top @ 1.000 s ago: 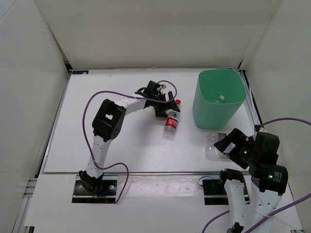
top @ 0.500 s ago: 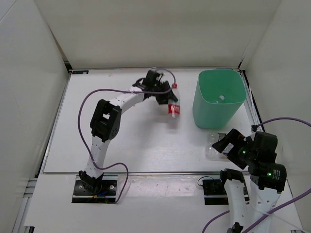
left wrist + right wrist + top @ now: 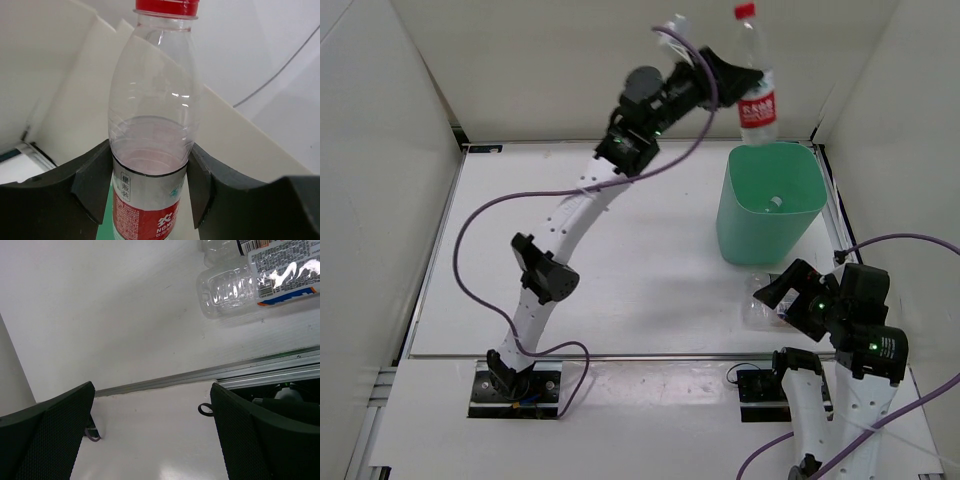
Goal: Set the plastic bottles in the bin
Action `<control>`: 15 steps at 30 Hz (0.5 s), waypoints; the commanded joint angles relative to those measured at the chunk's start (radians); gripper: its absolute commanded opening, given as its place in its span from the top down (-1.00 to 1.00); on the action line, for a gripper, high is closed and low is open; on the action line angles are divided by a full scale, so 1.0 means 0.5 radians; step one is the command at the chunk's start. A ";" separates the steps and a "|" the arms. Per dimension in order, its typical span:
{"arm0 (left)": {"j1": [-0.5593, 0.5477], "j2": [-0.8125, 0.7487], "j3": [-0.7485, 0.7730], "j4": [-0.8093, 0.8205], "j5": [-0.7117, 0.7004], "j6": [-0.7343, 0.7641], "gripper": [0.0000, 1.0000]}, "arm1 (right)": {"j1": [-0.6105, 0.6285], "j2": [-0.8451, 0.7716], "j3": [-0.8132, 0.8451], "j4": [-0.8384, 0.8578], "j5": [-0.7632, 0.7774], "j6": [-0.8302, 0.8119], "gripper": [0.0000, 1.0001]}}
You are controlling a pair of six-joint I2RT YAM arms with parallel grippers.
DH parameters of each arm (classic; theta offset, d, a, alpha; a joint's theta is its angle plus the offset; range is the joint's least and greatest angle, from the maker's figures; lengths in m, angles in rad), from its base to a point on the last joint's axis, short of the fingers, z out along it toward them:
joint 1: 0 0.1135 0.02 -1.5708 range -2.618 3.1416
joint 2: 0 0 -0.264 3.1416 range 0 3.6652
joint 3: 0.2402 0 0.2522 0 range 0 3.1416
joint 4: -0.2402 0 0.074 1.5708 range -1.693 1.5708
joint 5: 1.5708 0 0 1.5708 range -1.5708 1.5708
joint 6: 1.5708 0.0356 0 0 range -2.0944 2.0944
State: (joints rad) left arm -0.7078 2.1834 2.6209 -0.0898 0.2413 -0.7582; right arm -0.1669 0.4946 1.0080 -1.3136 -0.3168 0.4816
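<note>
Top external first: what is the room like?
— A white table boxed in by plain white walls on three sides. The mint-green bin stands at the far right, with a white-capped bottle lying inside it.

And the arms?
— The left gripper pinches the red-capped bottle upright, high over the bin's far rim. The right gripper hangs low by the near edge, just beside a stubby bottle lying on the table.

Left wrist?
— Both fingers press the red-capped bottle at its waist, just above the red label. A sliver of green shows below.

Right wrist?
— Its fingers are spread wide with nothing between them. The stubby bottle lies ahead on bare white table, past a metal rail.

What changed?
— Half a second ago the red-capped bottle hung just above the table, left of the bin. Now the left arm is stretched up. The right arm has scarcely moved.
</note>
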 commanded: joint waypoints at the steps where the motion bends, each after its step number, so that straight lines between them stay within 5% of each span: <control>1: -0.155 0.254 0.001 0.023 -0.139 0.093 -0.35 | 0.012 0.081 0.058 0.093 -0.023 -0.079 -1.00; 6: -0.238 0.272 -0.109 0.115 -0.216 0.145 -0.39 | 0.012 0.143 0.186 0.093 -0.005 -0.138 -1.00; 11: -0.238 0.242 -0.262 0.115 -0.234 0.185 -1.00 | 0.012 0.180 0.245 0.093 0.014 -0.181 -1.00; 15: -0.238 0.104 -0.327 0.097 -0.302 0.316 -1.00 | 0.012 0.180 0.266 0.093 0.038 -0.157 -1.00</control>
State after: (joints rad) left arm -0.8295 2.3905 2.4599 -0.0807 0.1276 -0.6643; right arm -0.1669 0.5743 1.1049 -1.2984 -0.3088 0.4232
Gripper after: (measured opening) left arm 0.998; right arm 0.998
